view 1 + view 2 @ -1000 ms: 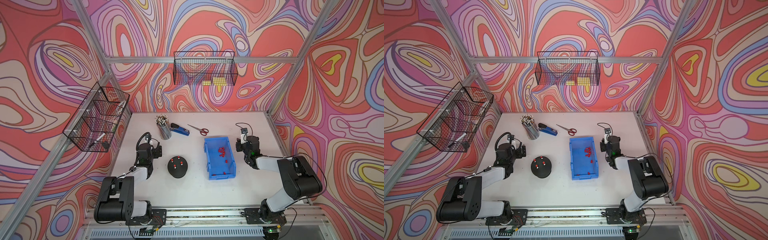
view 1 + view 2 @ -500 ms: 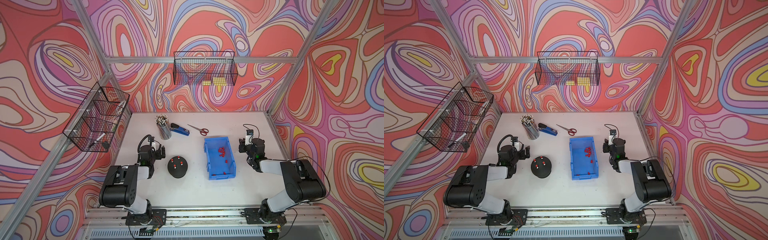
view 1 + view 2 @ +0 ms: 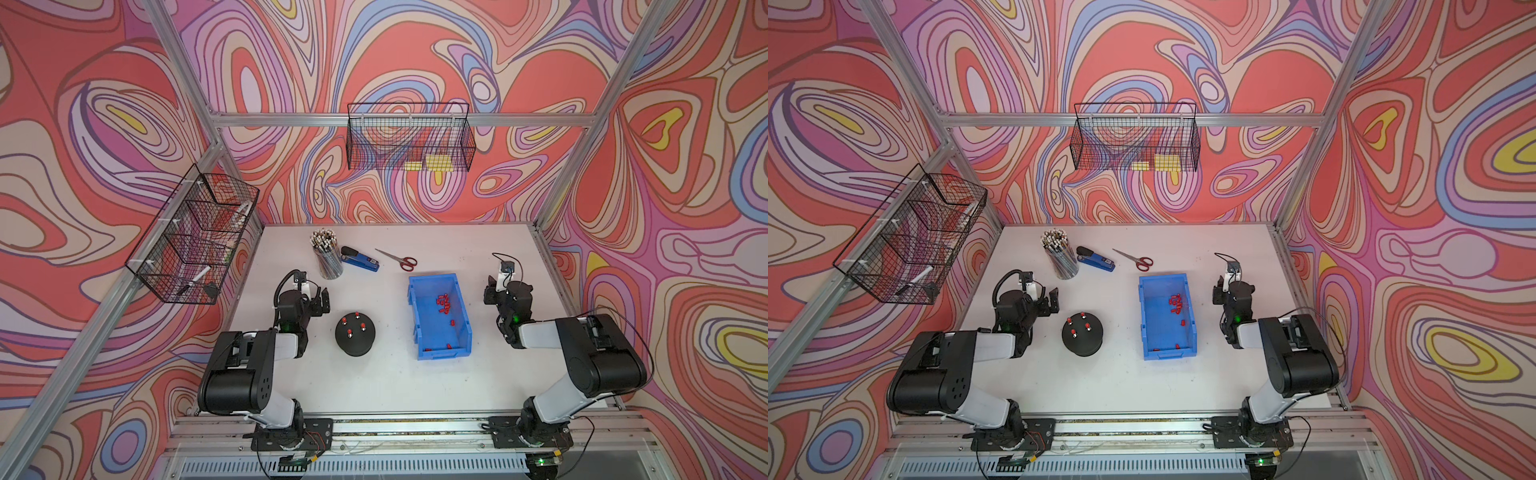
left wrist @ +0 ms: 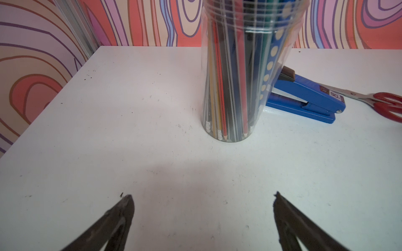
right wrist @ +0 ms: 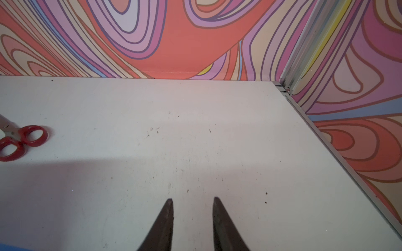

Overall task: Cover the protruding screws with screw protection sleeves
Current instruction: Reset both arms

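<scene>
Screws (image 3: 350,332) on black puck (image 3: 355,345) all wear red sleeves (image 3: 363,325); spares in blue bin (image 3: 417,316). L hand (image 4: 202,194) wide open, empty; R hand (image 5: 192,198) part open, empty.

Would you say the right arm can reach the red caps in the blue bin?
Probably yes: the right gripper sits empty beside the open-topped blue bin, nothing between them, and the red caps lie loose inside.

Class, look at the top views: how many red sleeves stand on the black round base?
4. On the black base: far sleeve, left sleeve, right sleeve, near sleeve. None seems hidden.
</scene>
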Action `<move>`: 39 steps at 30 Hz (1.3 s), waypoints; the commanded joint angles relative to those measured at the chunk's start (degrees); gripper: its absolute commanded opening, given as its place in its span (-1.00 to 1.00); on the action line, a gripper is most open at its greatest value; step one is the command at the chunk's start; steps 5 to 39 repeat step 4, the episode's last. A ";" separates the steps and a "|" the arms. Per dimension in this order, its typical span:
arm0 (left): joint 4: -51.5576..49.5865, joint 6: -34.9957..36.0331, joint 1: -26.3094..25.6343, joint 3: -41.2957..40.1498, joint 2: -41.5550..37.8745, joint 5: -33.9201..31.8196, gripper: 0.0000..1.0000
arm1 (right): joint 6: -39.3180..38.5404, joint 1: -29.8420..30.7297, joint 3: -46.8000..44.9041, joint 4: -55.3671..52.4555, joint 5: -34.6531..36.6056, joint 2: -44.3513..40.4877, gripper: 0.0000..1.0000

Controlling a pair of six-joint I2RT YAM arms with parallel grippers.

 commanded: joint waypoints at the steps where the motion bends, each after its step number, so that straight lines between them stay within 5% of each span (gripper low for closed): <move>1: 1.76 0.95 0.12 0.09 0.58 0.74 0.99 | -0.36 -0.93 -1.89 8.31 -2.49 2.70 -0.30; 39: 2.67 0.73 0.10 -0.55 0.43 0.38 0.99 | 0.10 -1.07 -1.43 8.06 -1.32 3.91 -0.24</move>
